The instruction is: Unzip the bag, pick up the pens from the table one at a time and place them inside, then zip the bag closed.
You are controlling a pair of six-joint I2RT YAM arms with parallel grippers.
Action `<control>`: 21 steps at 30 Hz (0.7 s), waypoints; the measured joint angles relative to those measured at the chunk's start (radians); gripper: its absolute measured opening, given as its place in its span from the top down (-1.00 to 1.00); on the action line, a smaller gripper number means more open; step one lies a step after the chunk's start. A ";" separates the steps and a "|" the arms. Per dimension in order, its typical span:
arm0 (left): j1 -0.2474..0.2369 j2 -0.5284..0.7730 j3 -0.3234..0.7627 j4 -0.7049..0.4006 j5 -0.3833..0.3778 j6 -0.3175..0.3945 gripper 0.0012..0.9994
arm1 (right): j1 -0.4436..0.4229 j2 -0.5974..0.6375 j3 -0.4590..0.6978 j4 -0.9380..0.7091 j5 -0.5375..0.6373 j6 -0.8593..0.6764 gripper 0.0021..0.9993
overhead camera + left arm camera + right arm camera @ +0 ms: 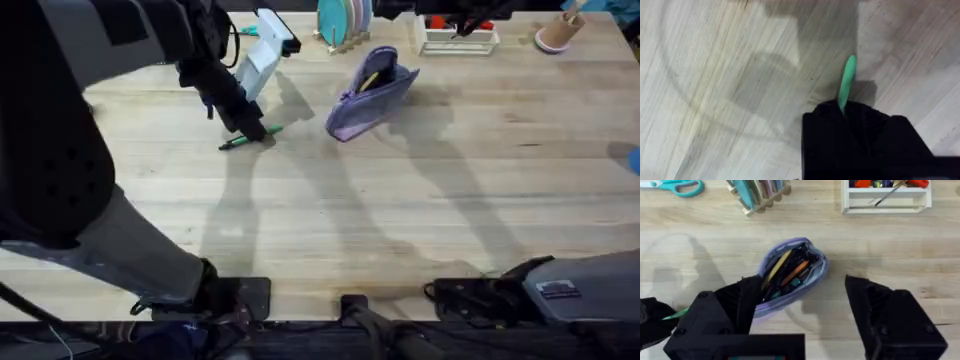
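On the pale plank wooden table (400, 220), the lavender fabric pouch (370, 95) lies unzipped, ready for pens. My right hand (805, 325) is wide open, empty. My left hand (245, 122) closes on the bright green pen (846, 80), probably for lifting.

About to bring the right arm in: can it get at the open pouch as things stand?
Probably yes. The right gripper is open, held up high and back from the pouch, which lies unzipped with nothing lying between. The left gripper is off to the side at the green pen.
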 joint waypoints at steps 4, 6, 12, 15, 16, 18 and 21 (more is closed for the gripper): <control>0.000 0.000 0.000 0.000 0.001 -0.007 0.92 | 0.000 0.000 0.000 -0.011 0.000 0.000 -0.99; 0.001 0.000 0.000 0.000 0.009 -0.010 0.92 | 0.000 0.000 0.000 -0.011 0.000 0.000 -0.99; 0.002 0.020 0.035 -0.068 0.030 -0.024 0.92 | 0.000 0.000 0.000 -0.011 0.000 0.000 -0.99; 0.001 0.044 0.090 -0.141 0.046 -0.030 0.92 | 0.000 0.000 0.000 -0.011 0.000 0.000 -0.99; 0.001 0.049 0.118 -0.166 0.047 -0.035 0.92 | 0.000 0.000 0.000 -0.011 0.000 0.000 -0.99; 0.001 0.052 0.172 -0.202 0.049 -0.046 0.92 | 0.000 0.000 0.000 -0.011 0.000 0.000 -0.99; -0.005 0.053 0.279 -0.247 0.051 -0.072 0.92 | 0.000 0.000 0.000 -0.011 0.000 0.000 -0.99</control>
